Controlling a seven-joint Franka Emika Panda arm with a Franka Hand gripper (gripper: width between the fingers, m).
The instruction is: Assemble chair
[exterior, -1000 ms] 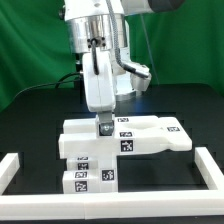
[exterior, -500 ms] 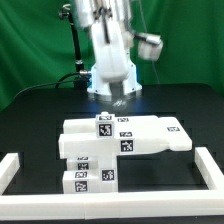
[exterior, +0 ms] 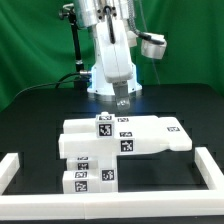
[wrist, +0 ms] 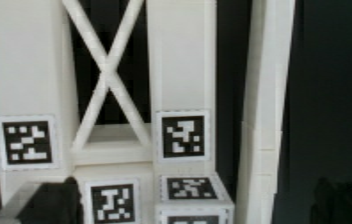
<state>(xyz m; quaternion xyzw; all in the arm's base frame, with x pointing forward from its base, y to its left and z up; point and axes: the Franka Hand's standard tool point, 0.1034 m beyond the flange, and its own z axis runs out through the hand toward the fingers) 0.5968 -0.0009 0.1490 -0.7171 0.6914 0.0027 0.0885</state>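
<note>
The chair parts point(exterior: 125, 138) lie joined as a flat white block with tags in the middle of the table. A small tagged cube point(exterior: 101, 125) sits on top of them. A lower tagged block point(exterior: 88, 178) lies in front. My gripper point(exterior: 122, 102) hangs a little above the parts, toward the exterior view's right of the cube, touching nothing. In the wrist view my gripper point(wrist: 189, 203) is open and empty. Its dark fingertips point(wrist: 48, 203) stand wide apart on either side of two tagged cubes point(wrist: 191, 188). Beyond them is a white panel with an X brace point(wrist: 111, 75).
Long white border rails lie at the exterior view's left point(exterior: 20, 165), right point(exterior: 207, 170) and front point(exterior: 110, 212). The table is black cloth with a green backdrop behind. A white robot body point(exterior: 110, 50) rises behind the parts.
My gripper was down on the small tagged cube a second ago. It has let go and risen, shifting to the exterior view's right. The cube stays on the block.
</note>
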